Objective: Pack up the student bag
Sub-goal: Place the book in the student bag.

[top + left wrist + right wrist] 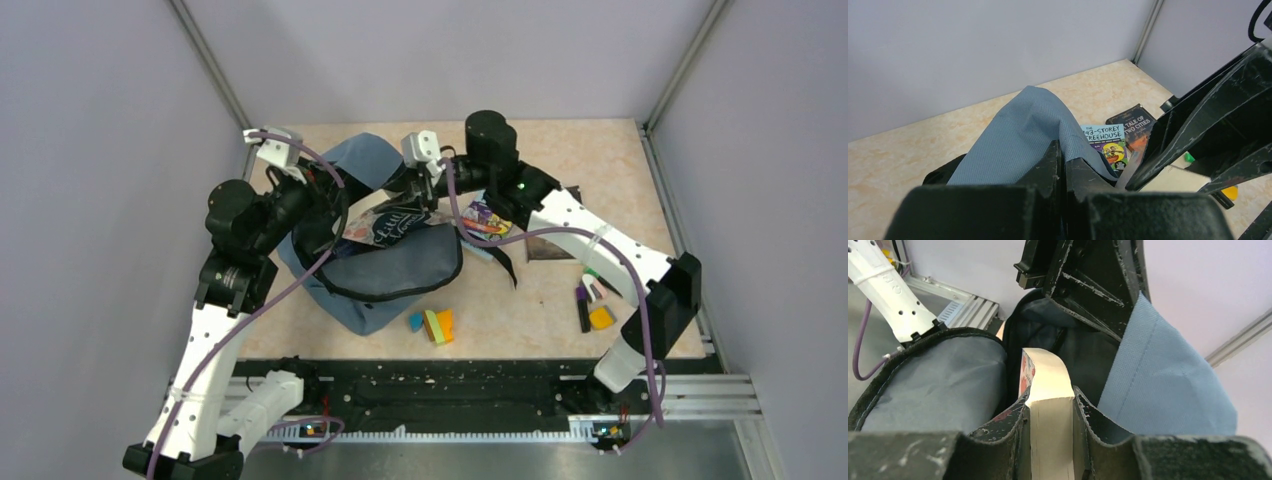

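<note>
- Two things pinched, mid-frame in the overhead view.
- Left gripper (1063, 157), scuffed black: pressed together on raised flap of soft slate-blue woven backpack (395, 262).
- Right gripper (1050, 400): pinching thick, curved, cream-edged paperback book (1048, 371) at dark-lined mouth.

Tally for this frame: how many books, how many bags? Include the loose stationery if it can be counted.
Books: 3 (one book gripped in the right tool, The 143-Storey Treehouse, A Tale of Two Cities)
Backpack: 1
Loose stationery: roughly 7 pieces
Total books and bags: 4
</note>
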### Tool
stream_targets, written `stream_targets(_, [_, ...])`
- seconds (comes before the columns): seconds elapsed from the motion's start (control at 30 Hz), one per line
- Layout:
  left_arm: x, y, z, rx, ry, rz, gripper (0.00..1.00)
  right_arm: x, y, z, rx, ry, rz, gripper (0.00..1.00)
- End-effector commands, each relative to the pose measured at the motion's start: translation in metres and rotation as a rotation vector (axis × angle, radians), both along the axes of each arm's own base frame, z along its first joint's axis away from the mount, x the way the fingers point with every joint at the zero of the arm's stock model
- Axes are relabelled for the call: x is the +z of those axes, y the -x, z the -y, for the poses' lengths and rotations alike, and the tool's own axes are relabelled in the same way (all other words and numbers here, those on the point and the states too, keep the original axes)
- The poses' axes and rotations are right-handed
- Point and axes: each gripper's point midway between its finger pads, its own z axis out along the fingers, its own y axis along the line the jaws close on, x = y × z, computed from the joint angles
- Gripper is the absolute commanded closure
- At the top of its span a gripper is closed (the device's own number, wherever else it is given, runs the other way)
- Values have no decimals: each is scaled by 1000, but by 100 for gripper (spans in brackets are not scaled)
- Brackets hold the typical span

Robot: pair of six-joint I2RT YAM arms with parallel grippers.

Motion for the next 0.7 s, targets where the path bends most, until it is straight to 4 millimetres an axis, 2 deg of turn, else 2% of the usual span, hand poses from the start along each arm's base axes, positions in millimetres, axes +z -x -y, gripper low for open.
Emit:
stream_targets(0.0, [42, 11, -2, -5, 46, 148, 100, -21, 0, -11, 0, 94, 2, 100])
stream_targets(0.3, [42, 10, -2, -6, 46, 147, 100, -61, 9, -20, 14, 289, -43, 100])
stream_targets(0.47, [41, 10, -2, -4, 47, 145, 100, -80, 4, -24, -31, 350, -47, 99])
stream_targets(0.67, [38, 7, -2, -1, 42, 138, 100, -74, 2, -25, -66, 319, -55, 61])
